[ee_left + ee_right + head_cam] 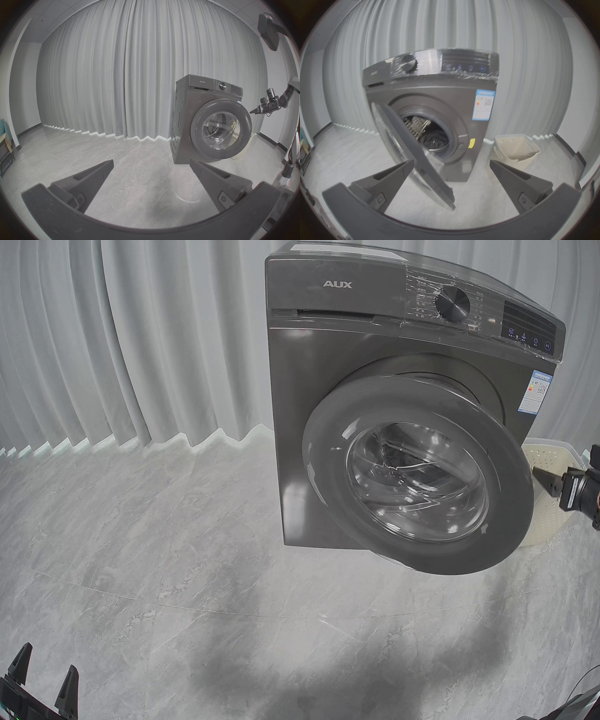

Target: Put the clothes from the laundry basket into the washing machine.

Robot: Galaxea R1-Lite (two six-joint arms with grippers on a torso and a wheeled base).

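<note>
While both sets of jaws stood apart, the laundry basket (518, 150) lay near the right gripper (545, 480), beside the washing machine (312, 427); the left gripper (49, 662) sat well away.

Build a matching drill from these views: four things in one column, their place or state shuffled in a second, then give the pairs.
Things:
1. door
2. laundry basket
3. dark clothes
4. left gripper

Place or state:
A. inside the drum
B. swung open
C. fingers apart, holding nothing
D. on the floor beside the washing machine

Pairs: 1-B, 2-D, 3-A, 4-C.
</note>
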